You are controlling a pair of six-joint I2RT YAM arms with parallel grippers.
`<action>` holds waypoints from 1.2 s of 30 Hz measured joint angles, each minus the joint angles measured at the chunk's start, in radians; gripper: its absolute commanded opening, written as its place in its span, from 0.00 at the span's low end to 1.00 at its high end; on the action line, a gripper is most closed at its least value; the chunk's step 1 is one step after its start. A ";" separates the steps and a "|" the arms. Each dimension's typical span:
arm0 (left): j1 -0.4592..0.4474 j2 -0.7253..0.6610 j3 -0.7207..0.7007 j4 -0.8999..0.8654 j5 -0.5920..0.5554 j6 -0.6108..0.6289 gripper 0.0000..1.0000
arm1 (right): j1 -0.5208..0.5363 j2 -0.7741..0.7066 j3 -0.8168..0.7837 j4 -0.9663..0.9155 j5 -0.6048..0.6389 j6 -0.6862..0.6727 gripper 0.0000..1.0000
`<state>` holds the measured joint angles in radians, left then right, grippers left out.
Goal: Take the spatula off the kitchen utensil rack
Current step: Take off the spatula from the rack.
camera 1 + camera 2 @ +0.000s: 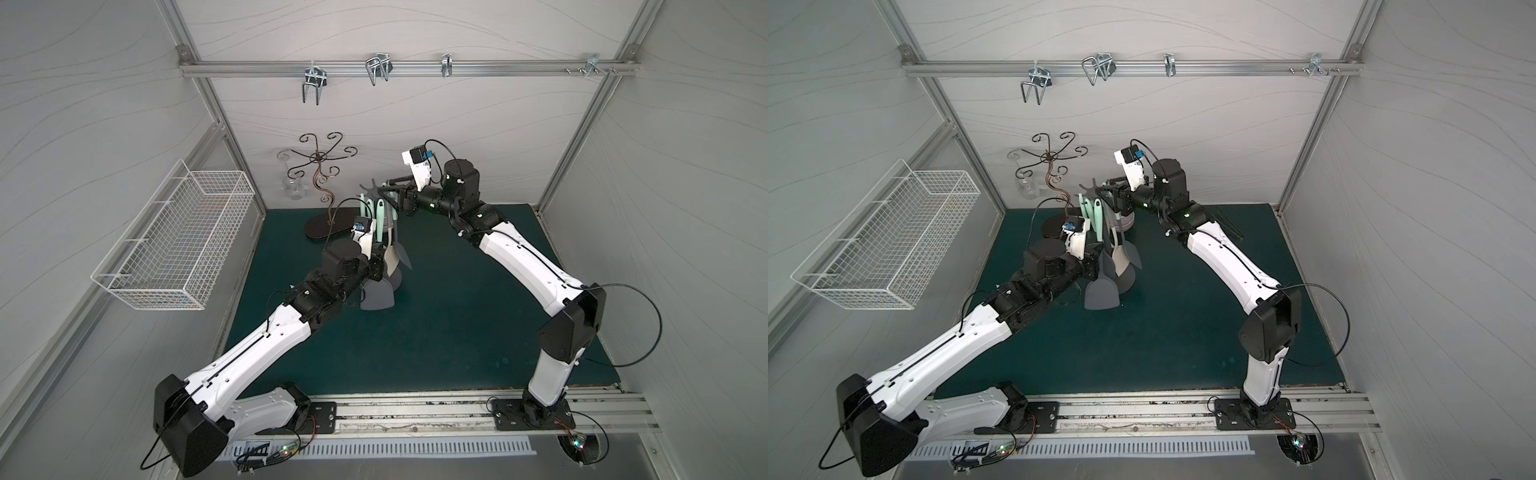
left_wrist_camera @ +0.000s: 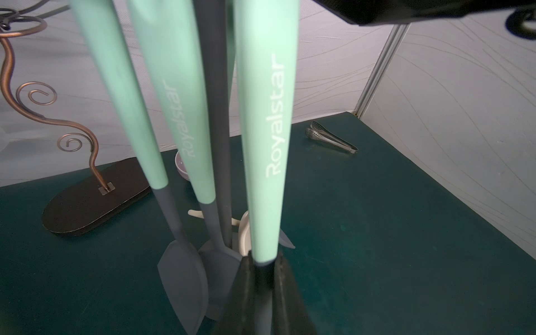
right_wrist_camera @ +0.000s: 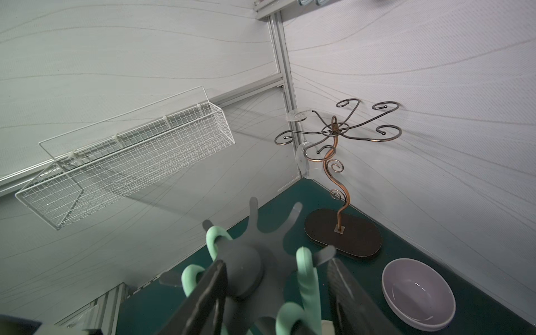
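Observation:
The kitchen utensil rack, a dark grey pole (image 2: 216, 116) with a star-shaped peg hub (image 1: 371, 191) (image 3: 243, 269), stands mid-table in both top views. Several mint-handled utensils hang from its pegs. The spatula has a mint handle (image 2: 266, 130) and a broad grey blade (image 1: 376, 297) (image 1: 1100, 295) that swings out toward the front. My left gripper (image 2: 264, 278) (image 1: 380, 259) is shut on the spatula's grey neck, just below the handle. My right gripper (image 3: 277, 262) (image 1: 390, 193) is open at the rack's top. One of its fingers lies against the hub, the other stands just apart.
A bronze scrolled-wire stand (image 1: 322, 187) with a hanging glass (image 1: 293, 187) is behind and to the left of the rack. A white wire basket (image 1: 174, 237) hangs on the left wall. A grey bowl (image 3: 417, 293) and metal tongs (image 2: 330, 140) lie near the back. Hooks (image 1: 378, 68) hang overhead.

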<state>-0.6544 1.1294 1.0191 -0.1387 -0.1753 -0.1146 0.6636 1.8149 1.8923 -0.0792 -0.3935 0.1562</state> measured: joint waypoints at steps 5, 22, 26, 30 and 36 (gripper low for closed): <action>0.000 -0.019 0.000 -0.022 0.047 0.007 0.00 | 0.003 0.020 0.031 -0.016 0.011 -0.011 0.53; 0.074 -0.181 0.045 -0.230 0.113 0.003 0.00 | 0.023 0.026 0.137 -0.152 0.044 -0.060 0.69; 0.164 -0.257 0.044 -0.349 0.196 -0.020 0.00 | 0.024 0.012 0.148 -0.177 0.036 -0.059 0.70; 0.362 -0.241 0.034 -0.453 0.389 -0.077 0.00 | 0.024 -0.021 0.148 -0.211 0.030 -0.053 0.70; 0.491 -0.132 -0.056 -0.570 0.594 -0.132 0.00 | 0.023 -0.178 0.051 -0.259 0.049 -0.052 0.71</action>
<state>-0.1631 0.9974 0.9630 -0.7090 0.4191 -0.2466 0.6865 1.6367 1.9430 -0.3378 -0.3443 0.1040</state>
